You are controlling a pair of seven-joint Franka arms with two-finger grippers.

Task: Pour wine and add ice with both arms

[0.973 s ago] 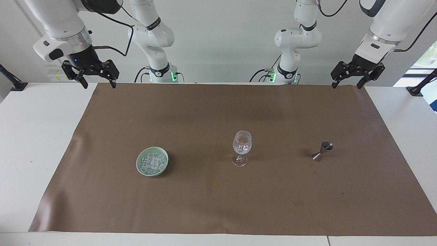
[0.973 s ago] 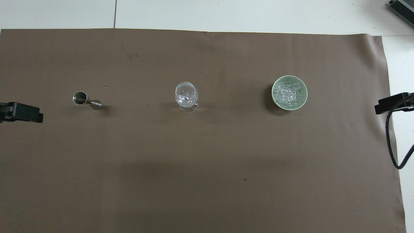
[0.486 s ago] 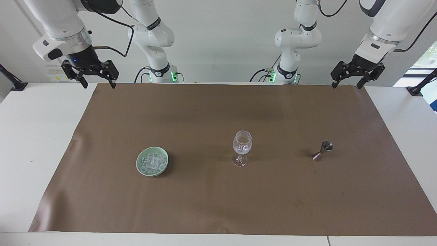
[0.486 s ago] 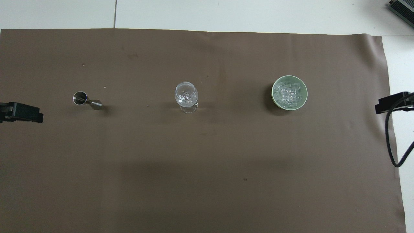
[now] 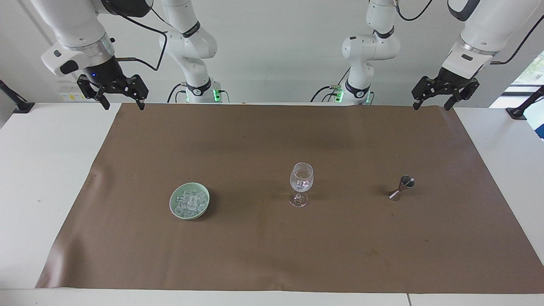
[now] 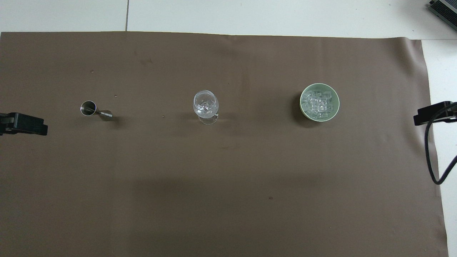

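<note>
Both end effectors unmoved, left end effector (image 5: pixel 432 105) and right end effector (image 5: pixel 122 105) spread wide, empty.

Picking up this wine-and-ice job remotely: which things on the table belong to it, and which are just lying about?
For the job:
- wine glass, ice already in it
- green bowl holding ice
- metal measuring cup
- left gripper and right gripper, both open, raised, waiting

Lying about:
- brown mat
- black cable

Overhead shot chops off both black two-finger grippers at the side edges, only the left gripper (image 6: pixel 23 124) and right gripper (image 6: pixel 433 113) tips poke in. Can't tell if the clear stemmed wine glass (image 5: pixel 301 183) holds liquid.
</note>
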